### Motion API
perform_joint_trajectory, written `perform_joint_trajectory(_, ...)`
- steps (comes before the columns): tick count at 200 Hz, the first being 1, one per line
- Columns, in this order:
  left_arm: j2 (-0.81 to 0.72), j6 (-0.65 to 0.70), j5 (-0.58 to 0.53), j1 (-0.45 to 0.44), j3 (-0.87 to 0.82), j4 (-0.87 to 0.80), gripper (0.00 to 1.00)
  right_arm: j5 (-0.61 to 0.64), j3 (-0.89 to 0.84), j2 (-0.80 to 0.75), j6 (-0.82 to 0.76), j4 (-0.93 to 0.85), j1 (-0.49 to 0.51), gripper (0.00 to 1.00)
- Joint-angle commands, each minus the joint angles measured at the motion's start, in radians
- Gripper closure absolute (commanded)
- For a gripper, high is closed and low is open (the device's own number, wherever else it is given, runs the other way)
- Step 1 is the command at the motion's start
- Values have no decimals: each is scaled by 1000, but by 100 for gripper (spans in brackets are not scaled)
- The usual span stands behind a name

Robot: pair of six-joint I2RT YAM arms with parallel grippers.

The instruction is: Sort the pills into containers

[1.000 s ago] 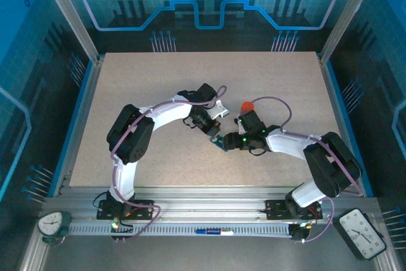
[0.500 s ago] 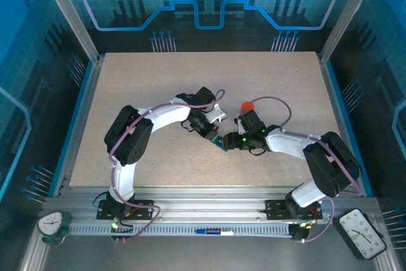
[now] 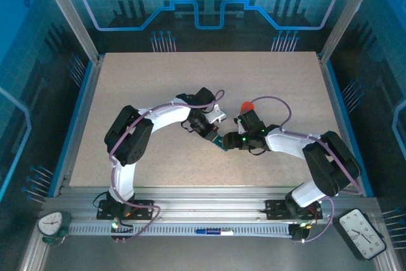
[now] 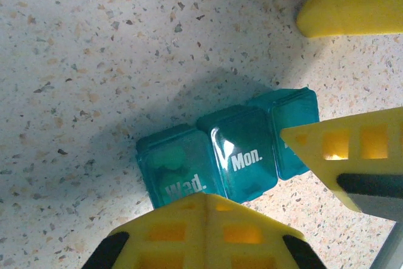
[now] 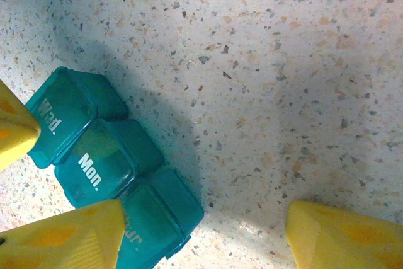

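From above, the pill box (image 3: 217, 141) is just a teal sliver in the middle of the table (image 3: 127, 80) — wrist cams read its "Wed." and "Mon." lids. The left gripper (image 4: 201, 209) is pinched closed over Wed.; the right gripper (image 5: 206, 218) is half-spread, one finger over the box's end, holding nothing.

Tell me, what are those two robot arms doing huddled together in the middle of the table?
They are working over a small teal pill box with day-labelled compartments, lying on the speckled table. The left gripper is shut, its tip at the Wed. compartment. The right gripper is open, one finger over the box's end compartment, holding nothing. The visible lids look closed.
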Motion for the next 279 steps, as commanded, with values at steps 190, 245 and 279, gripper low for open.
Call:
perform_joint_trajectory(190,85,-57,-51,-18,-19,-28,100,-30,-15,106,17,32,10,32)
perform_joint_trajectory(245,20,-92,-1,-18,-3,27,100,-74,13,81,2,7,7,31)
perform_joint_trajectory(279,-89,-147,-20,-11,10,136,88,-131,78,-26,-35,-65,2,26)
